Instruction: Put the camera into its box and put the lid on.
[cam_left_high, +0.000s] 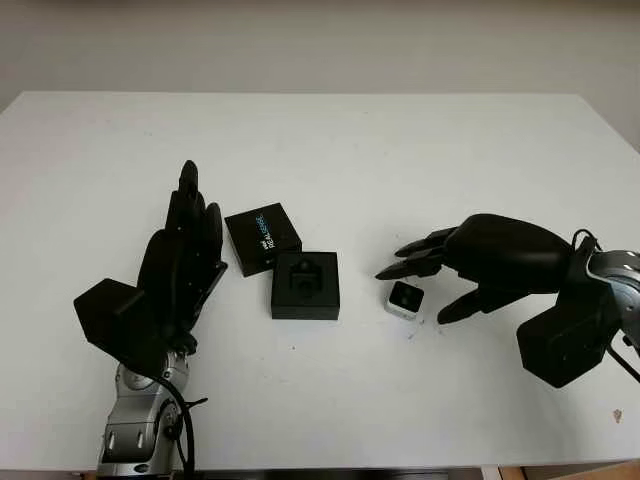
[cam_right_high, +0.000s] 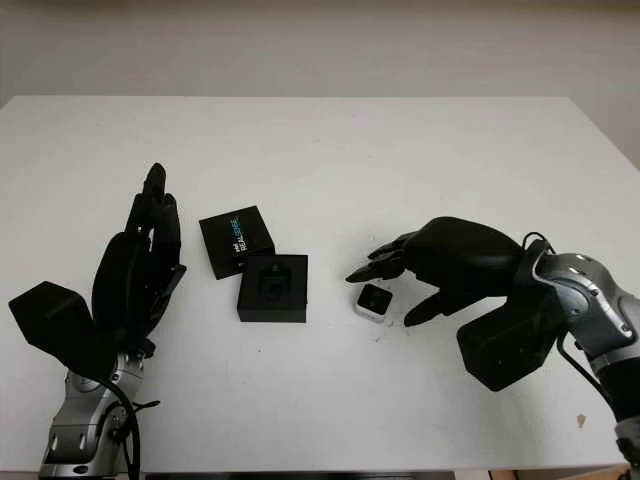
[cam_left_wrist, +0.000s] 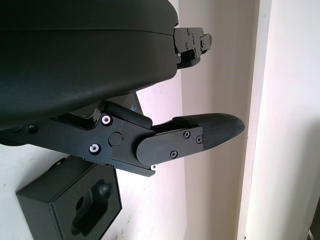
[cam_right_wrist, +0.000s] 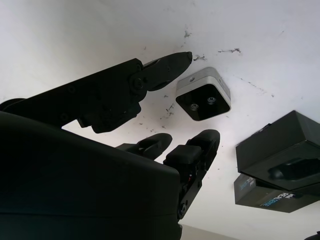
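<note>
i see a white table (cam_left_high: 320, 140). my left hand (cam_left_high: 185, 255) is up at the near left, open, holding nothing, just left of the lid. my right hand (cam_left_high: 450, 270) is low at the right, open wide, fingers and thumb on either side of the camera, no grip; can't tell if a fingertip touches it. the box (cam_left_high: 305, 285) sits mid table, open, black insert with a shaped cutout, nothing in it. the lid (cam_left_high: 262, 238) lies at the box's far-left corner, touching or just beside it, print too small to read. the camera (cam_left_high: 404, 299) is on the table right of the box, small silver cube, dark lens face up.
</note>
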